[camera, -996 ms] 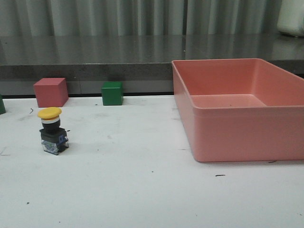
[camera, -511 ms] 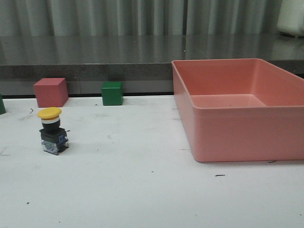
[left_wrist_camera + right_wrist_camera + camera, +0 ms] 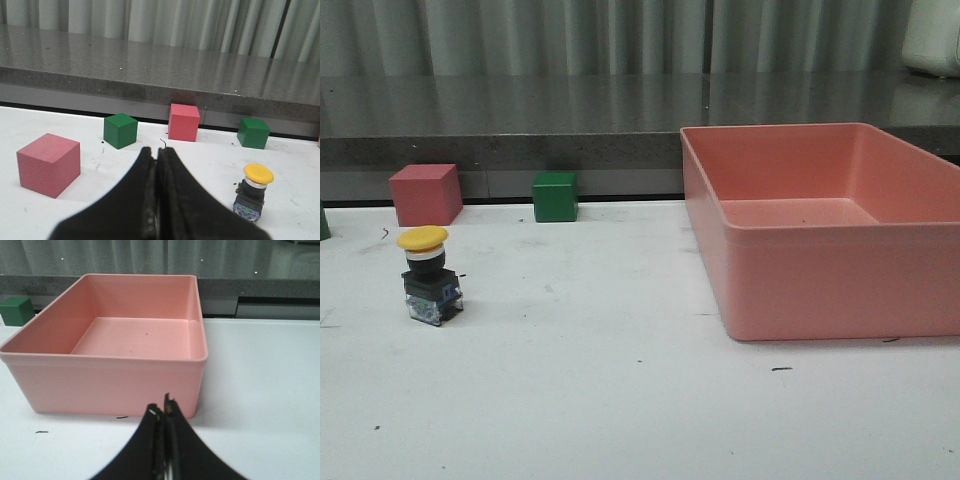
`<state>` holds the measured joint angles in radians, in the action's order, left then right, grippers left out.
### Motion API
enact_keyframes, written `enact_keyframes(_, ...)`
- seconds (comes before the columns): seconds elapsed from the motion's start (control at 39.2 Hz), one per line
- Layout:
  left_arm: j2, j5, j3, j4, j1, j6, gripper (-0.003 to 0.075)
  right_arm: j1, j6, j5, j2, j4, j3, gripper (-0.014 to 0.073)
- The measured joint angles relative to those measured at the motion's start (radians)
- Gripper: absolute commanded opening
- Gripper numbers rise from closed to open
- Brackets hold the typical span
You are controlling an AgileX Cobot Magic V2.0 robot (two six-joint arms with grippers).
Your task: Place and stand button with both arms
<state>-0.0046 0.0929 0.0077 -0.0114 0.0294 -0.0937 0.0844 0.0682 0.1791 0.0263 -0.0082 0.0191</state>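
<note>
Well left of the large pink plastic bin (image 3: 825, 235), the yellow-capped black push-button (image 3: 429, 275) stands upright on bare white desk (image 3: 620, 400); left gripper (image 3: 156, 156) clenched empty; right gripper (image 3: 162, 411) likewise.

The small yellow-capped push-button (image 3: 430, 276) stands upright on the white table (image 3: 620, 400), left of the pink plastic bin (image 3: 820, 290), before the red cube (image 3: 425, 194).

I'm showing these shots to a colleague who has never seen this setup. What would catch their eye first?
Most likely the big pink bin, empty, filling the table's right side in the front view. Next, the small button with its yellow cap, standing upright alone on the white table at the left, in front of a pink cube and a green cube by the back edge. Both wrist views show the left gripper and right gripper shut and empty.
</note>
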Motion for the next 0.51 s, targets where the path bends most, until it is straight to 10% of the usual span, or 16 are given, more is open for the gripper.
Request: enact_keyframes(0.51,0.000,-0.004,0.000,0.000,0.000,0.000,-0.0020,-0.002,0.000,0.020,-0.037,0.021,0.008,-0.0062)
